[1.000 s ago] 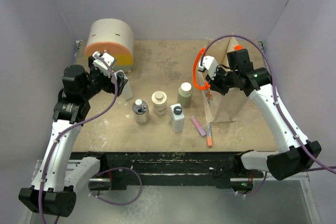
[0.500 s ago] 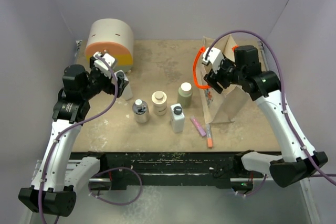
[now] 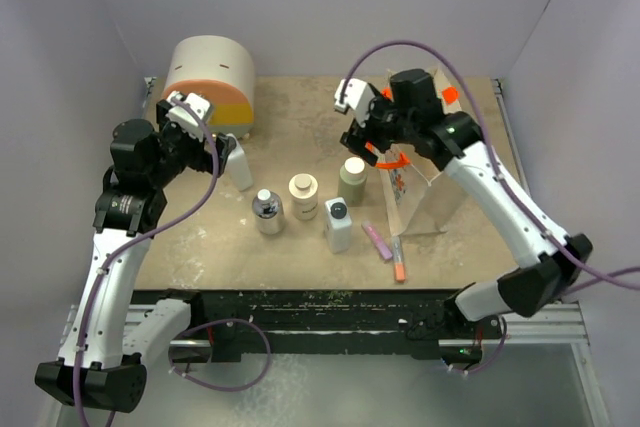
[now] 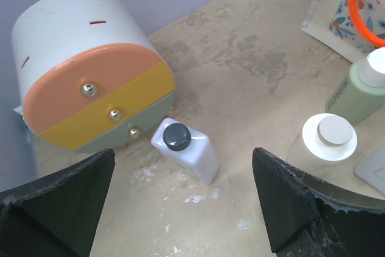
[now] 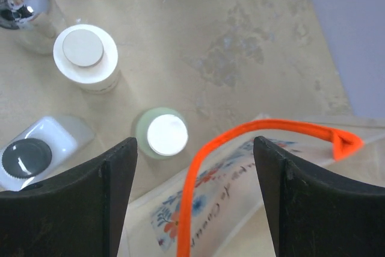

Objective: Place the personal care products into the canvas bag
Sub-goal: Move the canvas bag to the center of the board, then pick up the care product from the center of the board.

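My right arm lies across the canvas bag in the top view, so I can't see its mouth or inside. On the right wrist view the bag runs off the bottom edge, and left of it the white bottle is clipped by the frame. The bag's print is too small to read.

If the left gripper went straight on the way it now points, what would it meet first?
Most likely the white bottle with a black cap beside the round drawer box. In the wrist view it sits about midway between the fingers of the open left gripper. How far off it is cannot be judged.
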